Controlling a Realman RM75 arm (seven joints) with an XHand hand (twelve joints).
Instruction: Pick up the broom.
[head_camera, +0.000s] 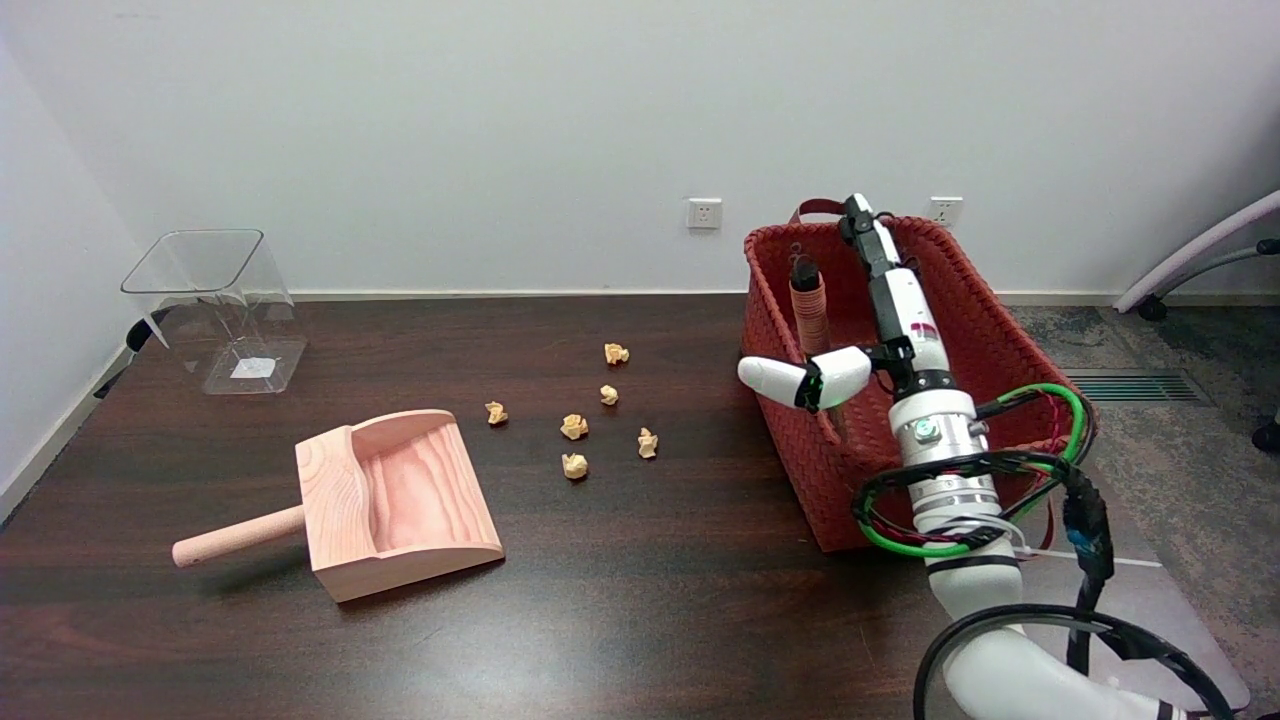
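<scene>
White wall runs behind a dark wooden table (640, 600), with two sockets (704, 213) set low on it; no brand or writing is legible anywhere; only a small white label shows on the floor of the clear plastic bin (215, 310) at the far left, which otherwise holds nothing. Near the front lies a wooden dustpan (400, 500), its scoop bare; six crumpled paper scraps (574, 427) are scattered just beyond it. At the right stands a red woven basket (800, 420); the broom (808, 310) rests inside, its ribbed handle upright near the left wall. Reaching over the basket, the right hand (885, 320) is spread and released, thumb out, grasping nothing.
</scene>
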